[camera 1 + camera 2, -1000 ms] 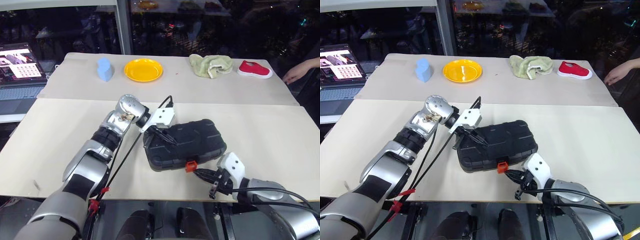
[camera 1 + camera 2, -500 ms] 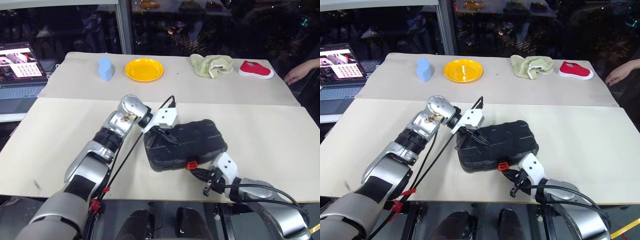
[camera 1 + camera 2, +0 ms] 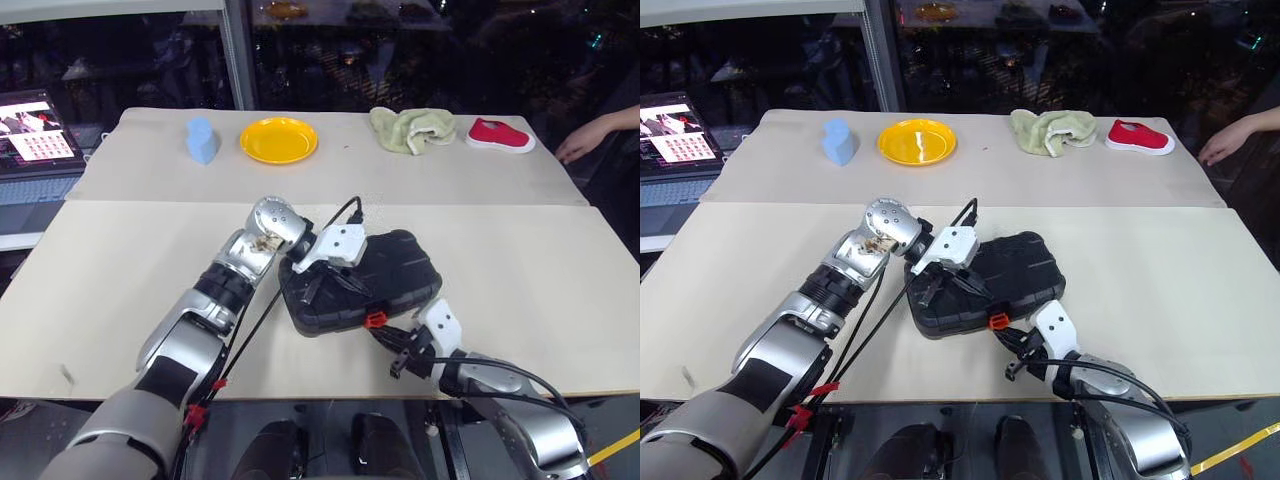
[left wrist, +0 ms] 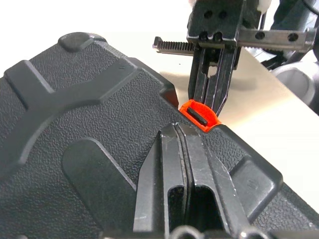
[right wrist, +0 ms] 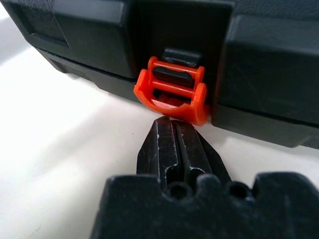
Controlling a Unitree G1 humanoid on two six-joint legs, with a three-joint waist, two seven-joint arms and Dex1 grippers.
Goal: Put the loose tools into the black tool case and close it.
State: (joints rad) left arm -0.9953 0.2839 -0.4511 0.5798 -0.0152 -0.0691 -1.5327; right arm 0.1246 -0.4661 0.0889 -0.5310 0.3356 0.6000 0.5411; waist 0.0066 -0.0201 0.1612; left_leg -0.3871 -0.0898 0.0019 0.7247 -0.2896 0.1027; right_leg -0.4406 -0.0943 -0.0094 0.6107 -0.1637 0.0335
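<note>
A rectangular black moulded-plastic tool case point(image 3: 358, 282) with rounded corners is seen lying closed near the front edge of a pale beige table point(image 3: 120, 260), its small orange latch point(image 5: 174, 95) facing the robot. The left gripper point(image 4: 183, 144), fingers pressed together and holding nothing, is laid flat on the textured lid. The right gripper point(image 5: 174, 139), likewise shut and empty, is pointed at the latch, its tips just beneath it, touching or nearly so.
</note>
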